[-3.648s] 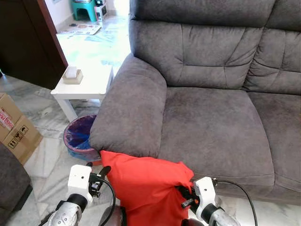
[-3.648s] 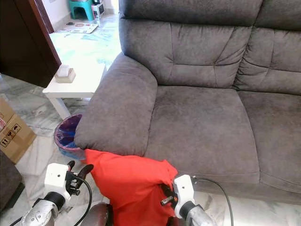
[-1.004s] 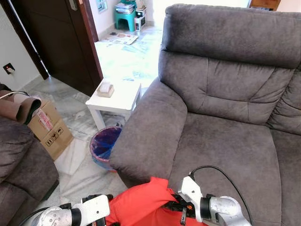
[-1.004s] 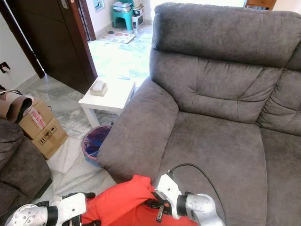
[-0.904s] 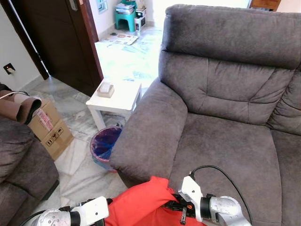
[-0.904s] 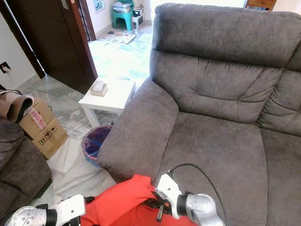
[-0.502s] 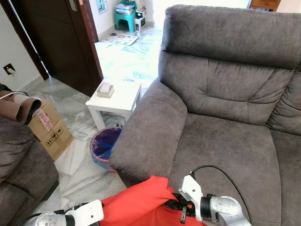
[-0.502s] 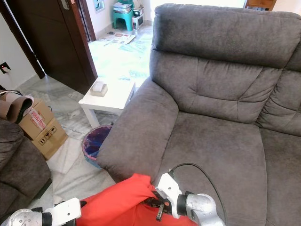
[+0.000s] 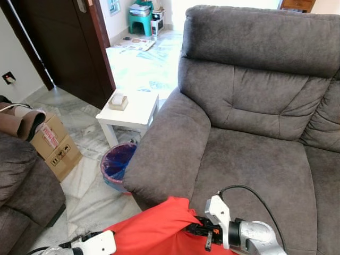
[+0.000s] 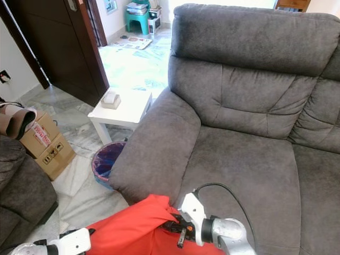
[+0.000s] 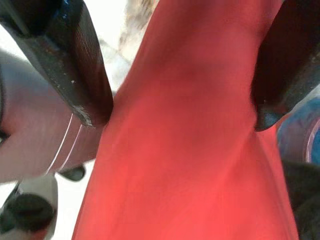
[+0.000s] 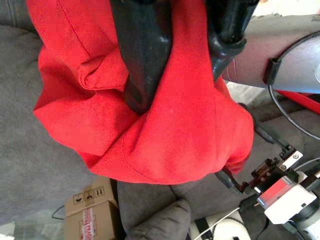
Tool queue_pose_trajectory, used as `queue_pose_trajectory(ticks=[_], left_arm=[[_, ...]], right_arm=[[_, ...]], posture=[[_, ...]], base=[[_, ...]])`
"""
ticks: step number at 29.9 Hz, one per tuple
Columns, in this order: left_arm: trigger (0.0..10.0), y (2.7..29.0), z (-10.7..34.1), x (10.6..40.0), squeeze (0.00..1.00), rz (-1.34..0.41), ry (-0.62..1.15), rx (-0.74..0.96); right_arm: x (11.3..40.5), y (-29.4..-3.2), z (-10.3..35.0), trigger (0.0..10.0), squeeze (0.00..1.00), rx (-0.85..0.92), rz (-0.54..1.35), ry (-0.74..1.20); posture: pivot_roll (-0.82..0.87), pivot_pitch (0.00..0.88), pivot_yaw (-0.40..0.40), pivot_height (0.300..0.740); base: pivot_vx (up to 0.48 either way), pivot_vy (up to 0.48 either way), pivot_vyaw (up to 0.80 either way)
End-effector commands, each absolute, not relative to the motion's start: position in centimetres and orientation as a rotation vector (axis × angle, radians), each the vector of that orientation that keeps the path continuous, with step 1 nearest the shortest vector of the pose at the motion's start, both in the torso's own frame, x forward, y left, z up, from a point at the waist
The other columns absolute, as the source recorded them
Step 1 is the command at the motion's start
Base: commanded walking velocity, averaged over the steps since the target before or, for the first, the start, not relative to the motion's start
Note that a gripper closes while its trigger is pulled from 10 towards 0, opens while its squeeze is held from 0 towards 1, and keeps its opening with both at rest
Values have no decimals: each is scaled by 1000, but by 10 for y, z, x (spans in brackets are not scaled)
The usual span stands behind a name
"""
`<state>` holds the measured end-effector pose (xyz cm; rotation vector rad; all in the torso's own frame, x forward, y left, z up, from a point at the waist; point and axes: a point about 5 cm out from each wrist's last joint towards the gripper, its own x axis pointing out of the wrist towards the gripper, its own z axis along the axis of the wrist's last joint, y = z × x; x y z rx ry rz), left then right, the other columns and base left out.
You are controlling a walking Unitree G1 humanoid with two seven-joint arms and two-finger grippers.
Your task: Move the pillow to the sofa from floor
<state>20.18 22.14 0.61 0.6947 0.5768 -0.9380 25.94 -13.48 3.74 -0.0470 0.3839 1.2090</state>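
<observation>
Held item: soft red fabric pillow (image 9: pixel 151 228), carried low before the grey upholstered sofa (image 9: pixel 249 133), off its seat. Left gripper (image 11: pixel 180 110) fingers pinch one edge; right gripper (image 12: pixel 182 75) clamps the other. Nearer left: blue-lined waste bin (image 9: pixel 118 162), cardboard box (image 9: pixel 56 146). Beyond: small white side table (image 9: pixel 133 110), dark wooden door (image 9: pixel 58 37).

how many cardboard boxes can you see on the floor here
1: a brown cardboard box with red print stands on the marble floor, to the robot's left of the white side table and the blue waste bin. Others may be hidden behind the dark sofa at the left.
</observation>
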Motion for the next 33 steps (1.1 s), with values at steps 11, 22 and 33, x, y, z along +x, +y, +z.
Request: queue_pose_trajectory(ticks=[11,22,33], left_arm=[[10000,241,-2,192,0,-896,654,750],[0,234,6,206,0,-841,538,754],[0,228,10,206,0,-892,507,723]], right_arm=[[271,-132,64,10000,0,-44,1231,239],[270,-132,63,10000,0,-53,1229,245],[271,-132,62,10000,0,-60,1224,254]], posture=[[65,126,32,740],[60,127,31,740],[64,128,29,740]], base=[[0,0,0],[0,0,0],[0,0,0]])
